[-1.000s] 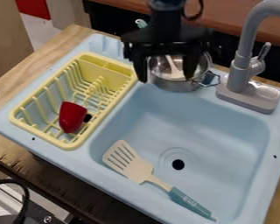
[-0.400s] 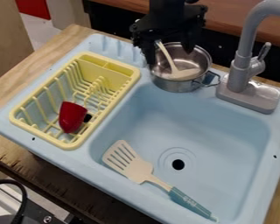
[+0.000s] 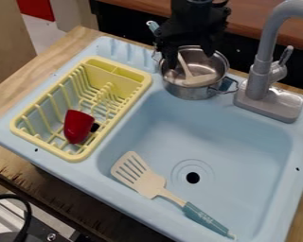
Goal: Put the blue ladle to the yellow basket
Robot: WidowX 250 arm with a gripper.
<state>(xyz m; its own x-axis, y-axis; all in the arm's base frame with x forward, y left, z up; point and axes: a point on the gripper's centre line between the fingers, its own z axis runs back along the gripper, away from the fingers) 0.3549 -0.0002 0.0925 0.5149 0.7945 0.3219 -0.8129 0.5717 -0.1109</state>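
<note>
Camera view: wooden counter [image 3: 49, 59] surrounds a light blue sink unit [image 3: 243, 137], its basin toward the right of the view. Yellow basket [image 3: 119, 82] sits on the unit's left side, beside the basin. Grey faucet [image 3: 260, 78] stands at the back right. Black arm [image 3: 195, 14] enters from the top edge, with the gripper [image 3: 191, 60] hanging over the metal pot [image 3: 189, 92] at the back of the unit, between basket and faucet. Claw state: spread, the two sides apart with the pot's interior visible between them; no grip seen on the ladle.

Spatula, slotted and beige with a blue-green handle [image 3: 204, 220], lies diagonally in the basin, blade toward the basket. Blue ladle [image 3: 200, 79]: pale head down in the pot, shaft leaning up and toward the view's left; part of its length hidden behind the gripper, blue handle end showing past the claw. Not in the basket. Red cup [image 3: 78, 126] tipped over in the basket's near half. Dark round drain hole [image 3: 192, 177] in the basin floor, near the spatula.
</note>
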